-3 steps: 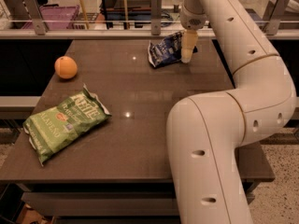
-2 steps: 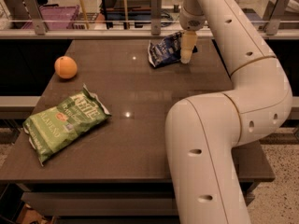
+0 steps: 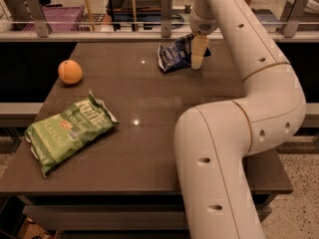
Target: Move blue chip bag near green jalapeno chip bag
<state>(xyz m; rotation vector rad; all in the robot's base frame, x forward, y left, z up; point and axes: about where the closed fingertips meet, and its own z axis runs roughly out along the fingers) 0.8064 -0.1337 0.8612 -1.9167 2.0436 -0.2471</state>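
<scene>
Here, gripper at blue chip bag.

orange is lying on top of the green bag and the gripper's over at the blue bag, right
No: the camera view shows the orange on the table, behind the green bag and apart from it. The gripper is at the blue bag, as you say.

The arm is thick and glossy white, built of fat tubular segments with smooth, rounded bends. Small dark oval holes dot its shell, and thin tan seam lines ring the joints. Its pale cream gripper is at the far side of the bench.
</scene>
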